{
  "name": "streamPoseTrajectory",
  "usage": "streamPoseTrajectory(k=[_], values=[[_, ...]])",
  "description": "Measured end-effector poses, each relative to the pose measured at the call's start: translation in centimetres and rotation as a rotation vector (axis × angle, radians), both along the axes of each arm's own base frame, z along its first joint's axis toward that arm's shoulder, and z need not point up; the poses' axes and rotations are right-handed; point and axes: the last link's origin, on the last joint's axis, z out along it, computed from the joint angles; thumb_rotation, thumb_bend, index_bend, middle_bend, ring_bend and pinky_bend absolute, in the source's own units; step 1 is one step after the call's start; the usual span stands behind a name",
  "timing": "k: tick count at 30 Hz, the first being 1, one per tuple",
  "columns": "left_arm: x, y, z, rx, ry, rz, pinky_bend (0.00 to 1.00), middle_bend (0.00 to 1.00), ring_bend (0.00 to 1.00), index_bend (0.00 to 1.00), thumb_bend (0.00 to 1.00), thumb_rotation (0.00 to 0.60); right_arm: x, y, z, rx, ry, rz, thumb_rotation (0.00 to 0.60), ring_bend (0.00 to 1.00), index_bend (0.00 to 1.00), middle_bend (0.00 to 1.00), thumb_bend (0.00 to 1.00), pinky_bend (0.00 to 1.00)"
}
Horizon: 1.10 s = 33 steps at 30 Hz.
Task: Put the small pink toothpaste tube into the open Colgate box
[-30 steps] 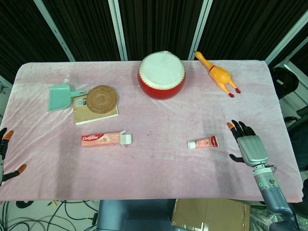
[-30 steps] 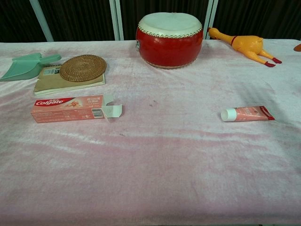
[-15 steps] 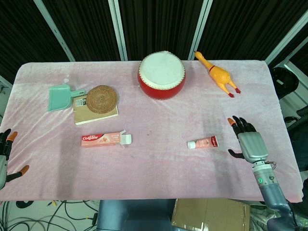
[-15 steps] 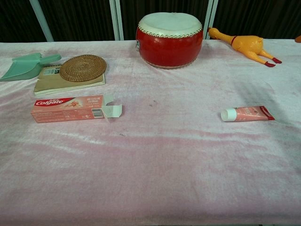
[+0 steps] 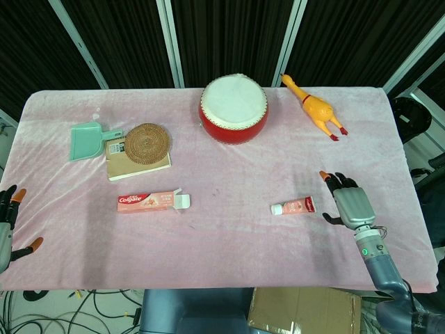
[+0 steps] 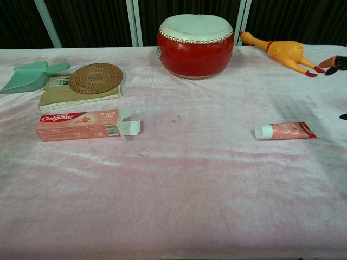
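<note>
The small pink toothpaste tube [image 5: 294, 207] [image 6: 285, 130] lies flat on the pink cloth, white cap toward the left. The Colgate box [image 5: 151, 202] [image 6: 85, 124] lies left of centre, its open flap end facing right. My right hand [image 5: 348, 202] hovers just right of the tube with fingers spread and holds nothing; only its fingertips [image 6: 332, 62] reach into the chest view at the right edge. My left hand [image 5: 8, 226] hangs at the table's left edge, fingers apart and empty, well away from the box.
A red drum [image 5: 234, 108] stands at the back centre, a yellow rubber chicken [image 5: 316, 108] to its right. A woven coaster [image 5: 147, 142] sits on a tan booklet [image 5: 132, 164] beside a green dustpan [image 5: 88, 140] at back left.
My right hand has moved left and forward, closer to the tube, and its fingertips now enter the chest view. My left hand has drifted slightly inward. Tube and box are unmoved.
</note>
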Motion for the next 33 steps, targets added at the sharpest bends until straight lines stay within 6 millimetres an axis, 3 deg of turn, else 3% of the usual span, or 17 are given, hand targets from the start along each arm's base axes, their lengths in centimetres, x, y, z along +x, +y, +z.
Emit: streamPoseTrajectory(k=[4, 16, 22, 33], values=[[-0.1, 0.1, 0.0, 0.002, 0.002, 0.003, 0.0, 0.0, 0.0, 0.0, 0.0, 0.6, 0.3, -0.6, -1.0, 0.008, 0.003, 0.013, 0.6, 0.21, 0.28, 0.24, 0.21, 0.25], [-0.2, 0.4, 0.0, 0.009, -0.006, 0.011, 0.0, 0.0, 0.0, 0.0, 0.0, 0.6, 0.1, -2.0, -4.5, 0.084, 0.03, 0.017, 0.6, 0.22, 0.29, 0.24, 0.23, 0.26], [-0.3, 0.6, 0.0, 0.01, -0.007, 0.018, 0.0, 0.0, 0.0, 0.0, 0.0, 0.6, -0.4, -2.2, -5.5, 0.115, 0.046, 0.015, 0.6, 0.22, 0.33, 0.25, 0.3, 0.26], [-0.5, 1.0, -0.2, 0.011, -0.005, 0.032, 0.0, 0.0, 0.0, 0.0, 0.0, 0.6, -0.1, -2.5, -7.0, 0.142, 0.013, 0.028, 0.6, 0.23, 0.34, 0.27, 0.31, 0.26]])
